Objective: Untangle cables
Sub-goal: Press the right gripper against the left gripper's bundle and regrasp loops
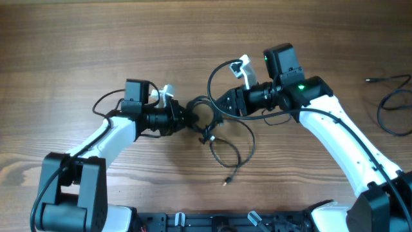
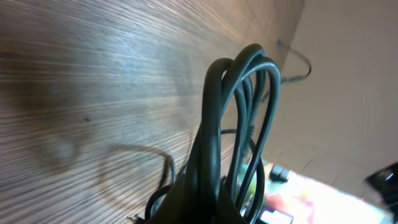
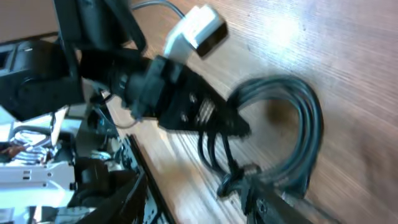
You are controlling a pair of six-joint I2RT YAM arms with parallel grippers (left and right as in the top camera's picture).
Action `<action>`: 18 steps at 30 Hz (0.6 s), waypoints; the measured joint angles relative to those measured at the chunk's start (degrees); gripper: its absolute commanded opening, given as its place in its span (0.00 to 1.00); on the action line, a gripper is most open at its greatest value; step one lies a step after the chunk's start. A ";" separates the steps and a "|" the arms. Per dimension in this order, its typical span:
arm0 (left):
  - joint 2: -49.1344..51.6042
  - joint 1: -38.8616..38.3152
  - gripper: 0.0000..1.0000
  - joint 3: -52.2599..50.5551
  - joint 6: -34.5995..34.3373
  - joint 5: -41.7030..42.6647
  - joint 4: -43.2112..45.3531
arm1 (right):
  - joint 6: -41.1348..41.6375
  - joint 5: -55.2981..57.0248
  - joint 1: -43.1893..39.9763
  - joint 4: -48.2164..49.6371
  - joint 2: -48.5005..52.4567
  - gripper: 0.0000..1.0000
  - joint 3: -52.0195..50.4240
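The cables (image 1: 207,134) form a small black knotted bundle on the wooden table between my two grippers. Loose loops trail toward the front and end in a small plug (image 1: 225,182). My left gripper (image 1: 190,120) is shut on one side of the bundle. In the left wrist view the cable loops (image 2: 244,118) rise straight out of its jaws (image 2: 211,202). My right gripper (image 1: 217,108) is open on the other side. In the right wrist view its open jaws (image 3: 264,196) are beside the knot, the loops (image 3: 305,124) curve above, and the left gripper (image 3: 186,109) faces it.
A second thin black cable (image 1: 381,113) lies loose near the table's right edge. A black frame (image 1: 212,222) runs along the front edge between the arm bases. The arms' own thicker wires arch over each wrist.
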 measured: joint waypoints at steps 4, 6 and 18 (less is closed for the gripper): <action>0.00 0.96 0.04 0.00 -6.91 -2.78 2.75 | 0.02 1.44 0.66 -7.48 0.02 0.52 0.07; 0.00 0.96 0.04 0.00 -11.43 -4.92 2.95 | 1.11 3.72 3.28 -9.35 0.02 0.52 0.07; 0.00 0.96 0.04 0.00 -19.85 -9.20 0.72 | 21.20 29.22 16.94 -4.61 1.18 0.43 0.07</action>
